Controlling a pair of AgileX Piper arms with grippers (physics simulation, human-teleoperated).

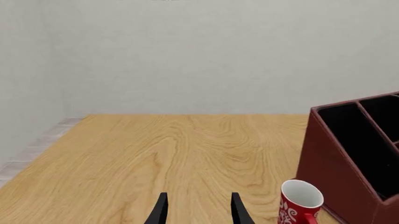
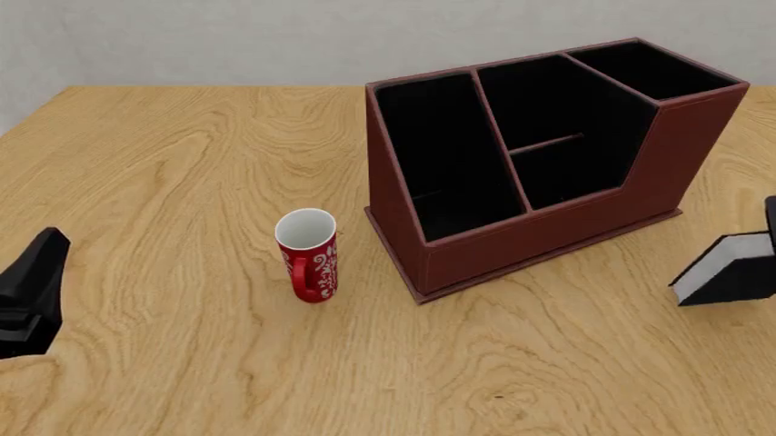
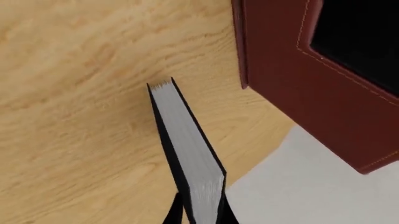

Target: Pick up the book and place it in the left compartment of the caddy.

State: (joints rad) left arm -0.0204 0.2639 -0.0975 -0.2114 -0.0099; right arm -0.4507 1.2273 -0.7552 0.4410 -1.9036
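The book [image 3: 187,149], black-covered with a white page edge, sits between the fingers of my right gripper [image 3: 201,213], which is shut on it. In the front view the book [image 2: 725,271] hangs tilted at the right edge, right of the caddy [image 2: 546,241] and in front of its right end. The left compartment [image 2: 442,159] is a long black-lined slot with nothing in it. My left gripper [image 1: 199,211] is open and holds nothing, low over the table well left of the caddy [image 1: 339,158]; in the front view it [image 2: 34,289] shows at the left edge.
A red mug [image 2: 307,256] with white patterns stands upright just left of the caddy's front left corner, also in the left wrist view as the mug [image 1: 299,201]. The wooden table [image 2: 182,182] ends at a grey wall behind and at its right edge near the book.
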